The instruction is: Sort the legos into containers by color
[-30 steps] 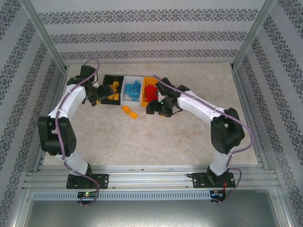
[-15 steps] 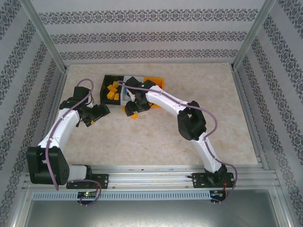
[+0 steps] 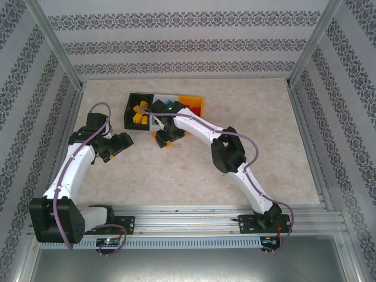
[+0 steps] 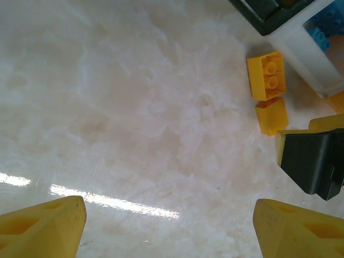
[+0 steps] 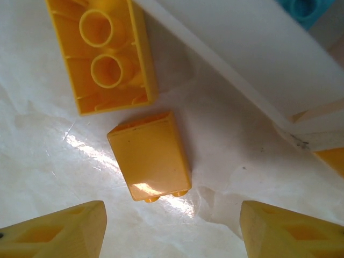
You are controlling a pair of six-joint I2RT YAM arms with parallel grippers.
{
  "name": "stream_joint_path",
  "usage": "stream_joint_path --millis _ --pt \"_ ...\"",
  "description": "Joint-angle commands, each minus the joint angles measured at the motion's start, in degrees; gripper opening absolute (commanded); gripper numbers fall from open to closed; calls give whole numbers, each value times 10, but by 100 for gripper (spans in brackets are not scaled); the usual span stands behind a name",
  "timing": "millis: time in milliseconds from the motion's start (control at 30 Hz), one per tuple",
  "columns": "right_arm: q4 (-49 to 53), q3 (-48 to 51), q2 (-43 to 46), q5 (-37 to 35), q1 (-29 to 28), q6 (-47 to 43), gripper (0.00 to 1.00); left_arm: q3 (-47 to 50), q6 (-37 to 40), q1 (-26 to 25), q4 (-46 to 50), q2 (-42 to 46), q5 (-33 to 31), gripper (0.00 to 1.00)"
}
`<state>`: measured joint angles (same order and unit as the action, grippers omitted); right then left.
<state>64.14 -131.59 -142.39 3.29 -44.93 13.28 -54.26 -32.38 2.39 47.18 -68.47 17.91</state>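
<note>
**Two yellow legos (image 5: 150,161) under the right gripper (image 5: 172,215)**

They lie side by side on the table (image 4: 134,134) just before the white bin (image 5: 242,59), toward the far edge. The right gripper hangs over them, jaws spread — likely to straddle the smooth-faced one, bound for the black bin (image 3: 128,111), where yellows sit. The left gripper (image 4: 169,215), jaws apart, hovers toward the left edge, probably giving room.

Patterned walls (image 3: 188,41), marbled beige tabletop (image 3: 176,176)
</note>
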Motion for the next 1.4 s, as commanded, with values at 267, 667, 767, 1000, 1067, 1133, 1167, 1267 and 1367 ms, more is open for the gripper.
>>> stream_joint_path --millis 267,667,767,1000,1067,1133,1167,1267,1367 --pt "12 -14 -26 -32 -26 -17 64 13 -12 9 23 16 3 82" --pt "25 -59 -66 -84 -33 -17 61 -3 20 16 48 12 4 83" --pt "26 -74 -76 -90 -33 -17 60 -2 22 16 49 11 5 83" --pt "21 -88 -89 -90 -33 -20 50 -6 24 16 48 3 7 83" --pt "22 -87 -90 -89 -33 -20 46 -9 24 16 47 -1 7 83" --pt "23 -87 -90 -90 -33 -20 42 -10 24 16 44 -6 9 83" --pt "23 -88 -87 -90 -33 -20 41 -10 23 16 40 -9 10 83" --pt "22 -86 -76 -81 -32 -17 37 -9 18 16 31 -16 15 83" --pt "13 -73 -56 -68 -31 -14 35 -9 12 16 18 -26 21 83"
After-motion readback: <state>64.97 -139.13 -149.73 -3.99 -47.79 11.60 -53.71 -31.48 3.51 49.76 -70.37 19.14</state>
